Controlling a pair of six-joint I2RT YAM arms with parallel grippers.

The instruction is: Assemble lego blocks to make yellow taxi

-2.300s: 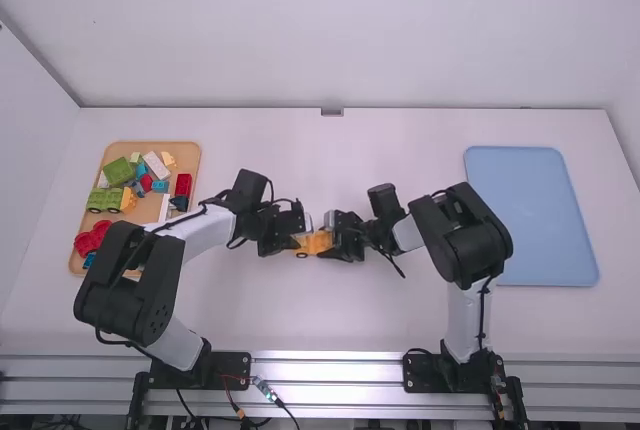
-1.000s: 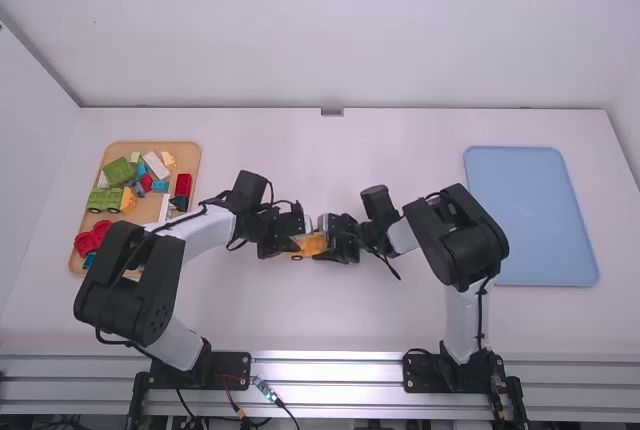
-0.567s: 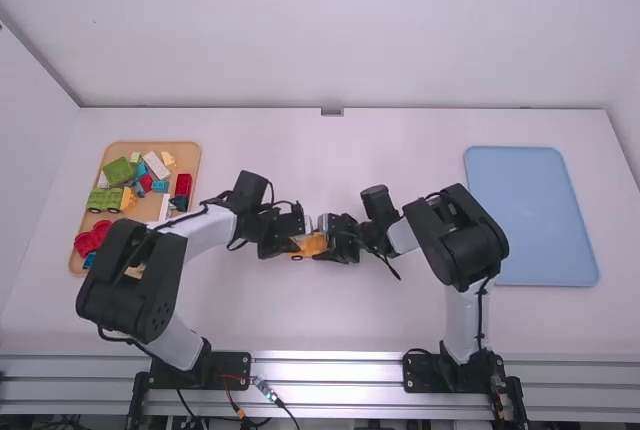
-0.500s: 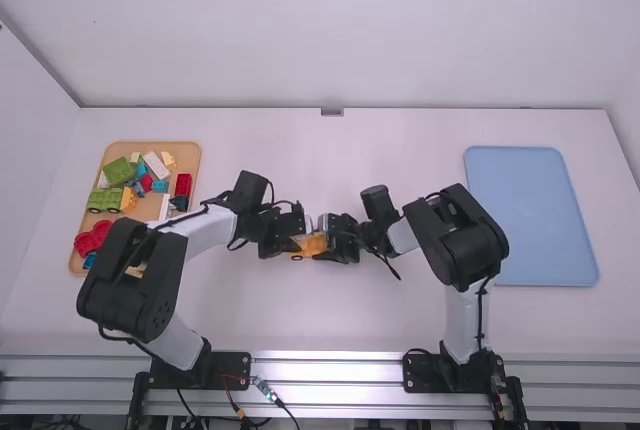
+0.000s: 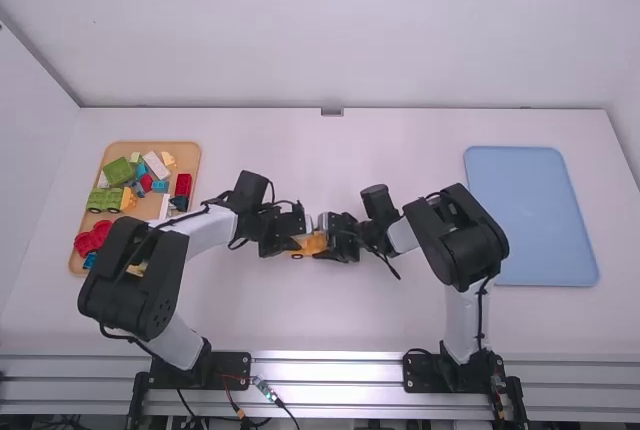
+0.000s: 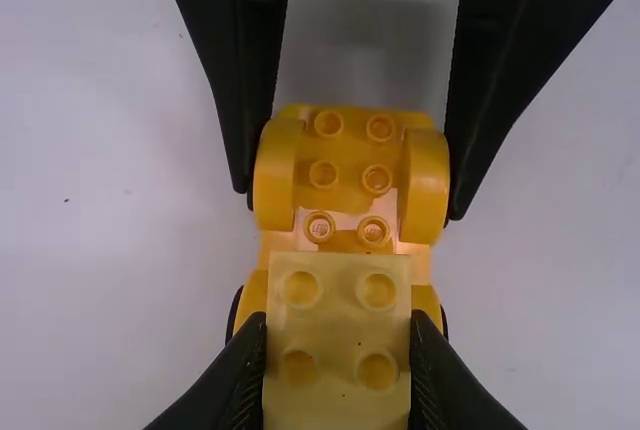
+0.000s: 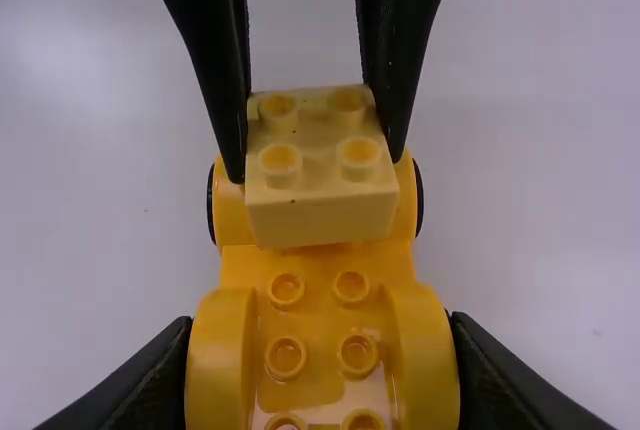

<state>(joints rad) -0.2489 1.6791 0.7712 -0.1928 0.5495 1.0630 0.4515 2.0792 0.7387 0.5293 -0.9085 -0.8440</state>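
Near the table's middle, my left gripper [image 5: 290, 242] and my right gripper [image 5: 330, 240] face each other over the orange-yellow car base [image 5: 309, 244]. In the left wrist view my left gripper [image 6: 338, 350] is shut on a pale yellow four-stud brick [image 6: 340, 290], above one end of the car base [image 6: 350, 172]. In the right wrist view the brick [image 7: 322, 212] overlaps the base's far end, and my right gripper [image 7: 322, 375] is shut on the fender sides of the car base [image 7: 318, 270]. Whether brick and base touch is unclear.
A wooden tray [image 5: 150, 147] at the left holds several coloured blocks, among them a green vehicle [image 5: 104, 199] and a red piece [image 5: 92, 238]; my left arm stands beside and partly over its near side. A blue tray [image 5: 530, 215] lies at the right.
Over the last two seconds my right gripper and the car base have shifted slightly to the left, toward my left gripper. Since then both have kept almost still.
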